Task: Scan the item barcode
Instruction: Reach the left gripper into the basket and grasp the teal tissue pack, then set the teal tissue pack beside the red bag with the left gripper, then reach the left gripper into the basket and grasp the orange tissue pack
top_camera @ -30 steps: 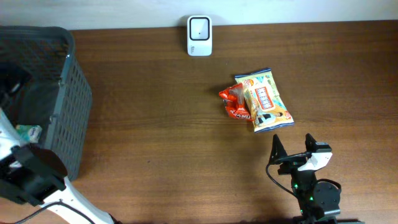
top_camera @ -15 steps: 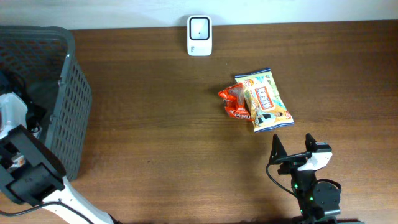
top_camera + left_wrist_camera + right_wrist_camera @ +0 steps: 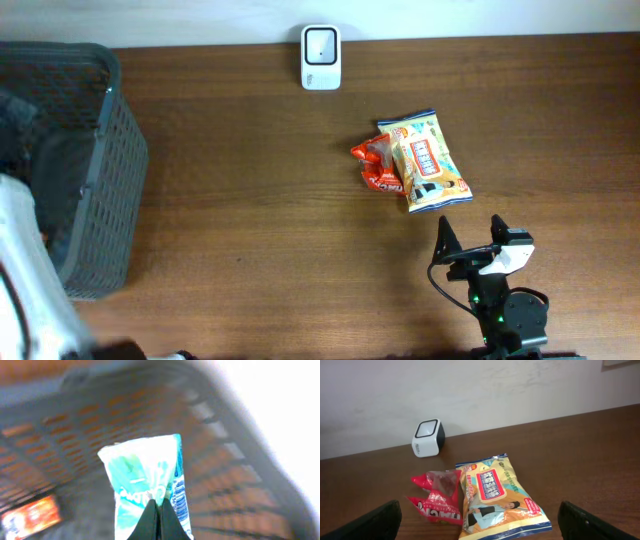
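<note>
Jaws of the left gripper [image 3: 159,518] are pinched tight on a teal packet [image 3: 150,475], lifted above the blurred basket [image 3: 110,170] at upper left. Pick-up is in hand; next, it must go down on the table beside the snack bags. Lower right, the right gripper [image 3: 468,238] gapes wide, empty.

Overhead is looking straight down at the table [image 3: 250,220]; right wrist is looking low across it, sharing the scanner [image 3: 321,45]; left wrist is peering close into the basket [image 3: 225,460].
</note>
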You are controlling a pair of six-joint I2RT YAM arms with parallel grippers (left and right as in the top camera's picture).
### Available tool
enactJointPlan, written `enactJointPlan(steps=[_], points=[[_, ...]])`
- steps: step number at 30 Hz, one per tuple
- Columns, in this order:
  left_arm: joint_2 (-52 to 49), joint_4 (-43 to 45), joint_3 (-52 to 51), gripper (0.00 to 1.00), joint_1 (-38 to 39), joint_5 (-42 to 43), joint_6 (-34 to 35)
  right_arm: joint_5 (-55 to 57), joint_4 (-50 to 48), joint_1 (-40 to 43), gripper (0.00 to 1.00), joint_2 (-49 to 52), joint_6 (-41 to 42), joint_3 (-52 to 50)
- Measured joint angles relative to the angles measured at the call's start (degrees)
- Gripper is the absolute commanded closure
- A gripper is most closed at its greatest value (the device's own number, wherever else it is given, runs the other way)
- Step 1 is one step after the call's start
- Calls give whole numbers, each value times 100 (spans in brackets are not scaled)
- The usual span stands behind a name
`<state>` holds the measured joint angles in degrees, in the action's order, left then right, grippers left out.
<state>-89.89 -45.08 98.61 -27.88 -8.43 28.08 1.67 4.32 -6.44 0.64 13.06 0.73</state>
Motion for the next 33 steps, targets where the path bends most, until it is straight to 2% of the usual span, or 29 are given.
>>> enactJointPlan(steps=[2,3,5,6,8,11,12,14,16,18,21,24,25,27,30,33], points=[[898,55,20,100,680,393,-2,0,0,0,2,0,0,0],[1268,57,20,100,1274,667,-2,0,0,0,2,0,2,0],[1381,28,20,100,1978,791,0,-2,0,0,2,0,0,0],[1314,-15,17,100,2835,907,0,2,0,0,2,0,4,0],[824,-33,-190,100,4129,1047,-146,0,0,0,1,0,2,0],[-525,35,-271,100,5274,1036,-509,-2,0,0,2,0,2,0],[-1246,39,-363,100,5615,1062,-695,0,0,0,2,-2,4,0],[-1998,157,-396,100,5851,1049,-852,0,-2,0,2,2,7,0],[-2791,229,-396,91,6074,1064,-909,0,0,0,2,4,2,0],[-3088,297,-396,56,6201,1298,-949,0,0,0,2,4,7,0],[-3088,308,-284,53,6225,1414,-992,0,0,0,2,4,4,0],[-3016,-1086,992,48,5825,1449,-999,2,0,0,2,4,2,0],[-2889,-1779,1624,33,5506,1458,-1008,-2,0,0,2,4,4,0],[-2199,-2750,2704,18,4531,1355,-1014,0,0,0,2,4,4,0],[-940,-3436,3176,12,2811,1093,-1012,0,0,0,1,4,7,0],[-599,-4439,3200,10,1045,940,-1025,2,0,0,2,7,4,0]])
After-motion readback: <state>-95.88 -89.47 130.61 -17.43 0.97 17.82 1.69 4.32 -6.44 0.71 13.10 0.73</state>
